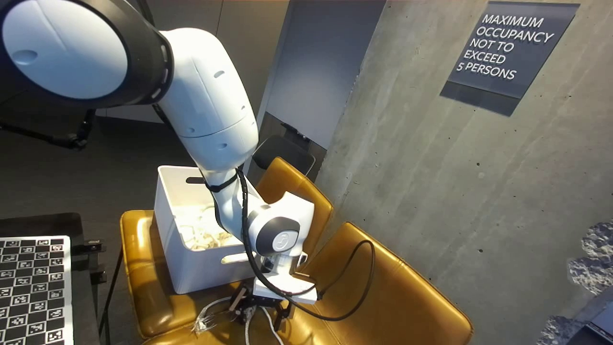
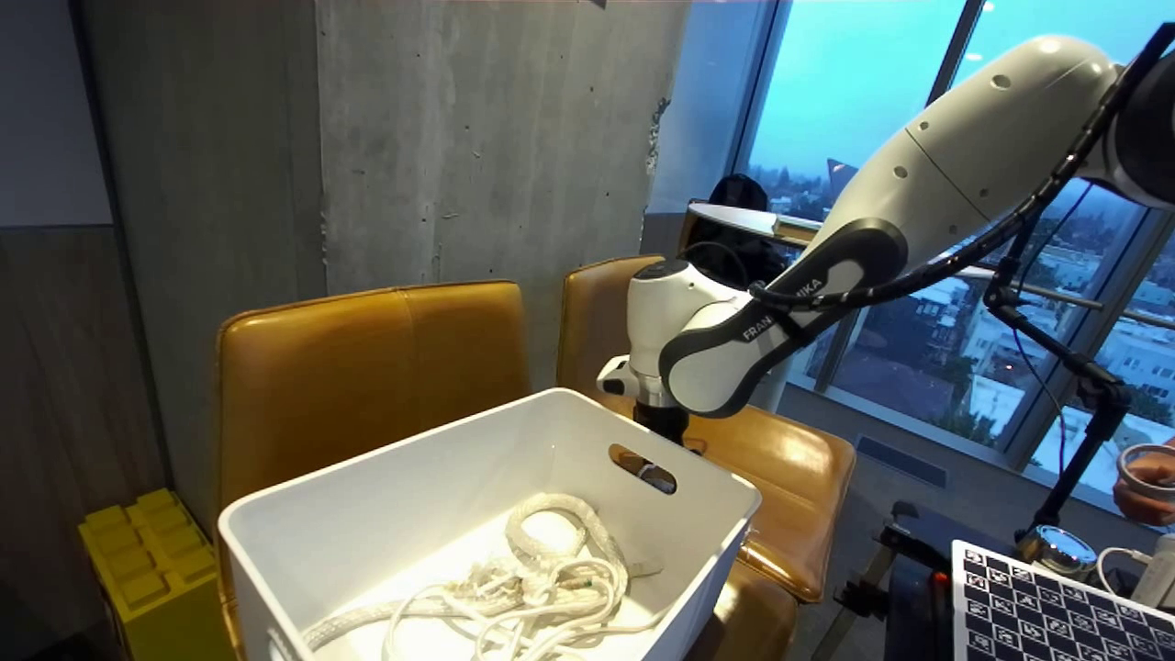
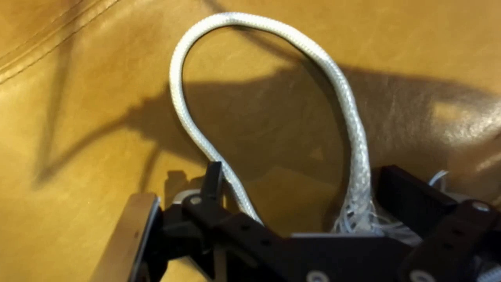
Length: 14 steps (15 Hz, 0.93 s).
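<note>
My gripper (image 3: 302,184) is open in the wrist view, with its black fingers apart over a tan leather chair seat (image 3: 98,78). A white braided rope (image 3: 354,125) lies on the seat in a loop, and both its strands run between the fingers. The left fingertip is close against or over the thin strand; contact is not certain. The thicker strand ends in a frayed tip (image 3: 358,215) near the right finger. In an exterior view, the gripper (image 1: 258,309) is low over the seat, with the rope's frayed end (image 1: 203,323) beside it. It also shows partly behind the bin (image 2: 661,422).
A white bin (image 1: 210,270) with handle holes stands on a chair beside the gripper; it also shows in an exterior view (image 2: 395,477). It holds tangled white ropes (image 2: 551,597). A chair back (image 1: 383,282) and concrete wall (image 1: 431,167) are close. A checkered board (image 1: 36,287) lies on a table.
</note>
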### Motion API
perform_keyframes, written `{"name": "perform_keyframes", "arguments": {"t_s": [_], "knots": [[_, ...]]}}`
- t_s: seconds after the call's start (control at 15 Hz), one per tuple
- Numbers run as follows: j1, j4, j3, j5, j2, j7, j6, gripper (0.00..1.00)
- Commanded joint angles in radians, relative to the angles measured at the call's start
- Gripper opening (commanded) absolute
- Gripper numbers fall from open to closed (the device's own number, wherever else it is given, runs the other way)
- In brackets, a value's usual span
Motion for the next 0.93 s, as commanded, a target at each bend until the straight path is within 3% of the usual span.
{"name": "perform_keyframes", "arguments": {"t_s": [0.0,0.13,0.67,0.8,0.87], "knots": [[0.028,0.085,-0.006,-0.011,0.075,0.0,-0.008,1.0],[0.031,0.096,-0.008,-0.015,0.082,0.0,-0.022,0.74],[0.031,0.145,-0.016,-0.022,0.111,0.003,-0.036,0.14],[0.028,0.148,-0.02,-0.02,0.114,0.003,-0.039,0.01],[0.025,0.129,-0.017,-0.017,0.103,0.003,-0.038,0.0]]}}
